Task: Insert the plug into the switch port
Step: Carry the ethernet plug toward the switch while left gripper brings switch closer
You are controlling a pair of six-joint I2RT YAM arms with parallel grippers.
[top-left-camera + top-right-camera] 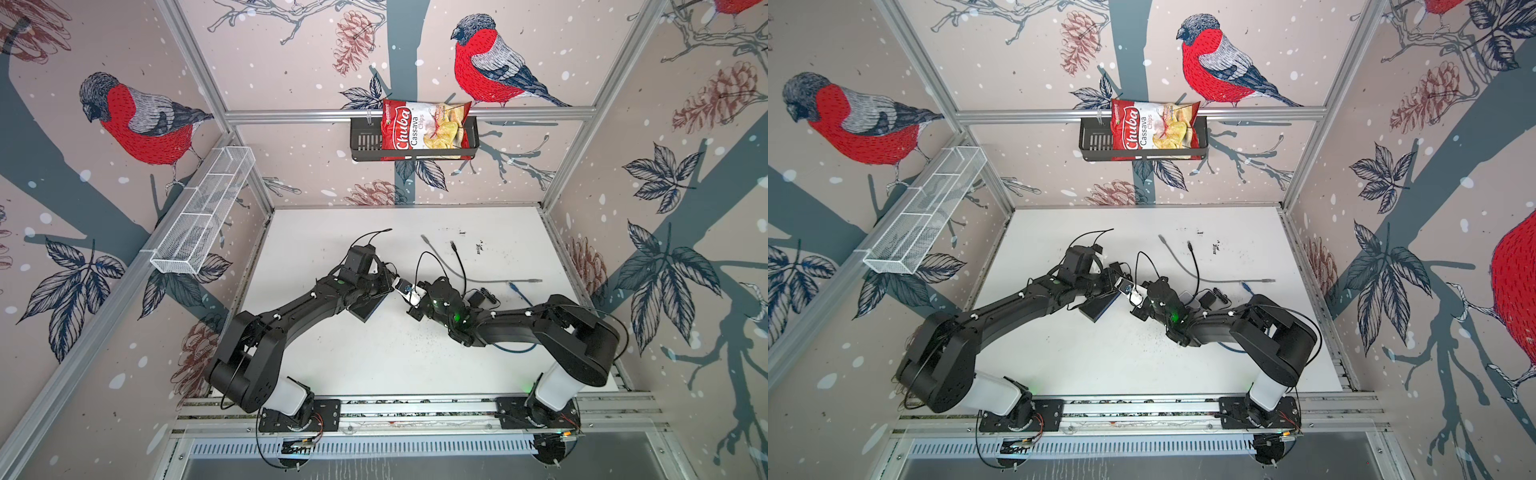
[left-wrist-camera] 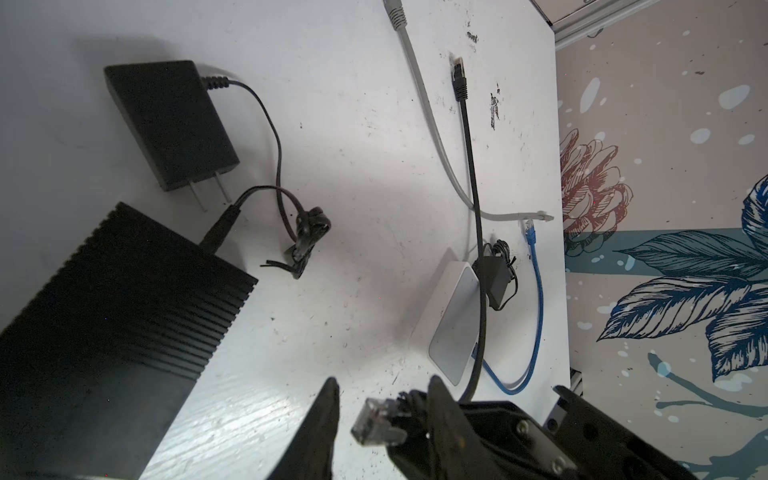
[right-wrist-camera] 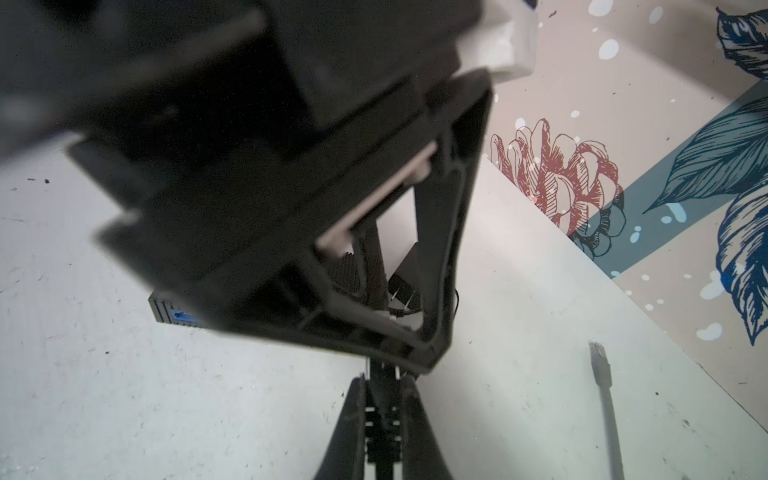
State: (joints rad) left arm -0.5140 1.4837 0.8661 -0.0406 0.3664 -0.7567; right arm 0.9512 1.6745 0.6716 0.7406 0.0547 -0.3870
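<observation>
The plug [image 2: 376,424] is a clear connector on a black cable [image 2: 478,232]. My right gripper [image 3: 384,380] is shut on the cable's ribbed black boot [image 3: 382,415] just behind the plug. My left gripper [image 2: 382,380] stands open around the plug, with a gap showing between one finger [image 2: 328,415] and the clear connector. In both top views the two grippers meet mid-table, the left gripper [image 1: 400,286] facing the right gripper [image 1: 415,296]. The black ribbed switch [image 2: 104,311] lies close beside them, partly under the left arm [image 1: 368,309]. One blue port [image 3: 180,316] shows on its front.
A black power adapter [image 2: 170,124] is wired into the switch. A white box [image 2: 453,324], a blue cable [image 2: 536,299] and a grey cable [image 2: 432,124] lie toward the right wall. A chips bag [image 1: 424,129] sits in a wall basket, and a white mesh basket [image 1: 203,212] hangs on the left.
</observation>
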